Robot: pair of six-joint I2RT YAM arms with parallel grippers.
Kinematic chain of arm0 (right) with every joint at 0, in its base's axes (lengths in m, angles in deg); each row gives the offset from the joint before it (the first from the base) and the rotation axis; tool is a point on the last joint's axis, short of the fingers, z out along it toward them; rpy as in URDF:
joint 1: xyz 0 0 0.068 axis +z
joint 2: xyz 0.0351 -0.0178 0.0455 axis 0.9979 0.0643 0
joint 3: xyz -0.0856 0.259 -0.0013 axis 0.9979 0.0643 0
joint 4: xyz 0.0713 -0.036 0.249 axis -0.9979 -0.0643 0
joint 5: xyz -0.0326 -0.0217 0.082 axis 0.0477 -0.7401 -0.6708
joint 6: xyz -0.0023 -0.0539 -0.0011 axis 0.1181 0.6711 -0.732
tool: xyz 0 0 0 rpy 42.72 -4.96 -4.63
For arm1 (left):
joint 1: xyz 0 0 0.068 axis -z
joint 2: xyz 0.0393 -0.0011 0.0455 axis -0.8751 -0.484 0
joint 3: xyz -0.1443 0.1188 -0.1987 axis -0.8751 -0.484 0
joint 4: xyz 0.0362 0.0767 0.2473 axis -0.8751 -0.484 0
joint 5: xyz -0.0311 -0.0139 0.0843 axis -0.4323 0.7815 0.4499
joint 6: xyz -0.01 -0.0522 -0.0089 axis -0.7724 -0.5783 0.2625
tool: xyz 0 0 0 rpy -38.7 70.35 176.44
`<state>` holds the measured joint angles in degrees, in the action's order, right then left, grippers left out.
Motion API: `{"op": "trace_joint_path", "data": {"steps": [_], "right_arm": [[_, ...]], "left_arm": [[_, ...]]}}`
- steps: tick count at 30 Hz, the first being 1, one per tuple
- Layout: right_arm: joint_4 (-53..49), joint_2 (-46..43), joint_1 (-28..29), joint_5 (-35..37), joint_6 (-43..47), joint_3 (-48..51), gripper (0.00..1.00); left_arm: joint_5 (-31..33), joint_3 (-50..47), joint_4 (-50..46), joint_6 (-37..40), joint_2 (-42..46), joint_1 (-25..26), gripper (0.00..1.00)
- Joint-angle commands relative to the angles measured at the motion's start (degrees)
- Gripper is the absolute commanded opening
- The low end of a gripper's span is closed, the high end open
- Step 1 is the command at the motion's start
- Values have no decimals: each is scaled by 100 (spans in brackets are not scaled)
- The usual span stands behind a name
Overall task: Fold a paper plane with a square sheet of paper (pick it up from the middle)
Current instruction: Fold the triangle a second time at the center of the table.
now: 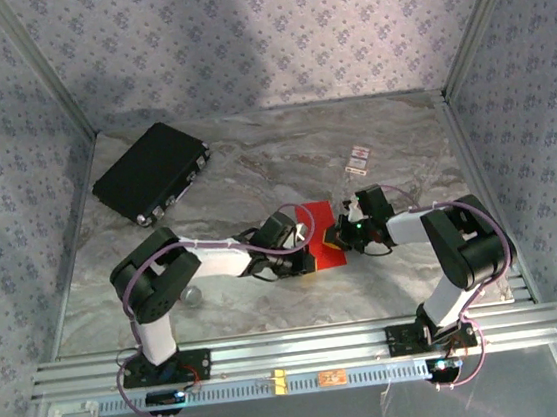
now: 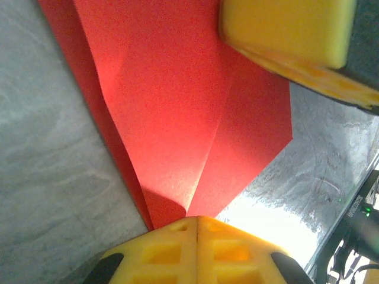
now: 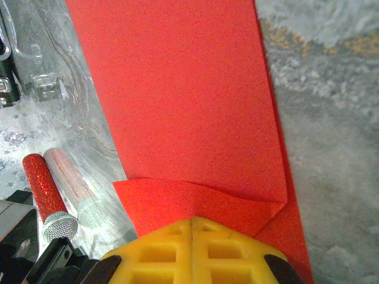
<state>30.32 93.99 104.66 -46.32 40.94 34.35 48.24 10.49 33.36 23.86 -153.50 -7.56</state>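
Left end effector [image 2: 197, 221] closed, touching red paper [image 2: 177, 118].

Lab enclosure: aluminium frame [image 1: 294, 346], patterned walls [image 1: 258, 30]

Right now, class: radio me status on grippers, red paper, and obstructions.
Left gripper shut, right gripper shut, both tips on red paper. Paper partly folded, on table. Small red cylinder beside it, apart.

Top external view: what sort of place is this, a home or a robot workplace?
Probably a robot test cell, not a home. Patterned walls in a metal frame enclose a marble-look table, and the left arm and right arm are bolted to an aluminium rail at its near edge.
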Motion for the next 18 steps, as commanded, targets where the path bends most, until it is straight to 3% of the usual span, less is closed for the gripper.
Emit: {"op": "trace_joint_path", "data": {"steps": [1, 10, 18], "right_arm": [[-403, 199, -67, 401, 100, 162, 0], [-418, 169, -59, 405, 104, 162, 0], [-444, 156, -60, 400, 121, 157, 0]], "left_arm": [[-70, -147, -195, -82, 201, 121, 6], [156, 2, -238, 92, 826, 88, 7], [-126, 554, 157, 49, 69, -181, 7]]}}
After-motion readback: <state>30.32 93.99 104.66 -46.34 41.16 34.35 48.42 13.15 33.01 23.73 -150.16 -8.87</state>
